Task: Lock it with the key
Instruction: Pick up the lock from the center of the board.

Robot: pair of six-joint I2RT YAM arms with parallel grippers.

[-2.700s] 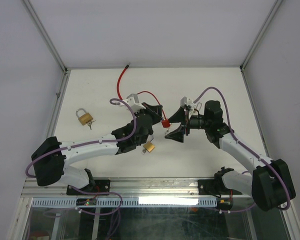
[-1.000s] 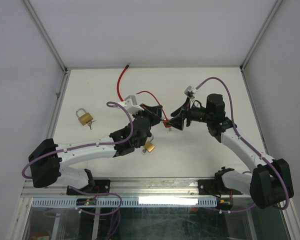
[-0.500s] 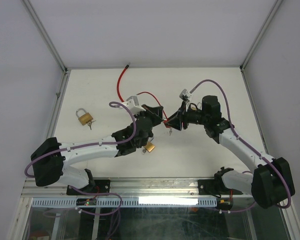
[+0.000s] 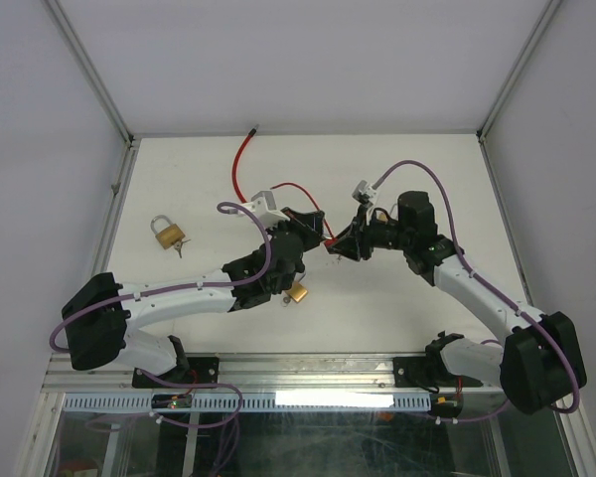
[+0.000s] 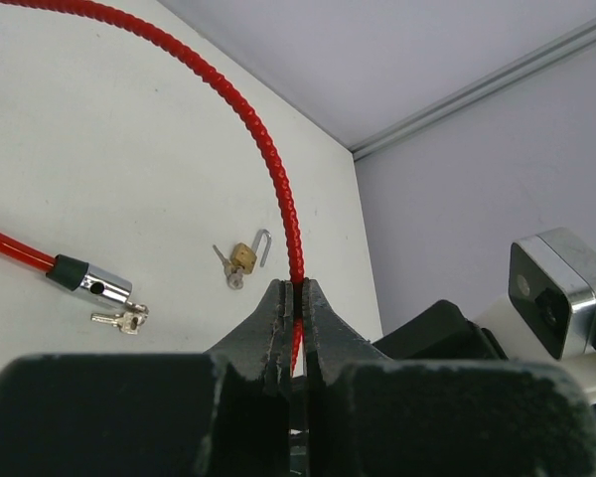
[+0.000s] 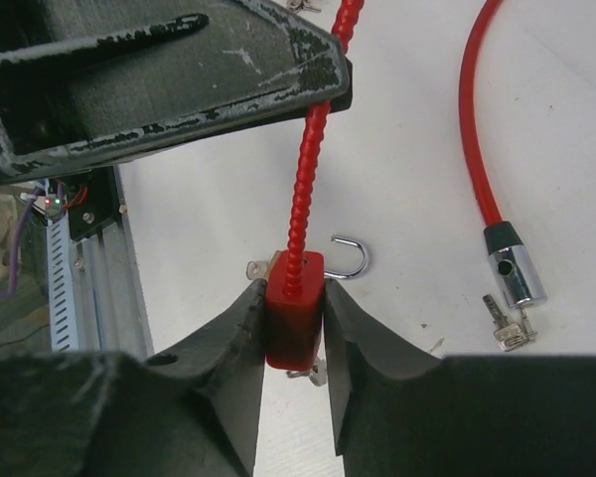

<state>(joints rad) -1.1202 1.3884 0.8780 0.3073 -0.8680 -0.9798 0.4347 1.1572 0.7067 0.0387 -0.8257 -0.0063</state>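
A red cable [image 5: 268,159] rises from the table, and my left gripper [image 5: 296,286] is shut on it just above its red lock body [image 6: 295,318]. My right gripper [image 6: 293,288] is shut on that lock body, one finger on each side, with the cable [image 6: 308,169] running up out of it. In the top view both grippers meet above the table's middle, left [image 4: 319,230] and right [image 4: 337,248]. Another red cable's metal end [image 6: 512,273] lies on the table with a small key [image 6: 507,330] beside it.
A small brass padlock with an open shackle [image 6: 350,260] lies under the held lock body, seen as padlock [image 4: 297,292] from above. Another brass padlock [image 4: 166,232] with keys sits at the left. The metal rail [image 6: 65,288] marks the near edge.
My right gripper has closed from wide open onto the red lock body and shifted slightly away from the near edge. The left gripper keeps its hold on the cable.
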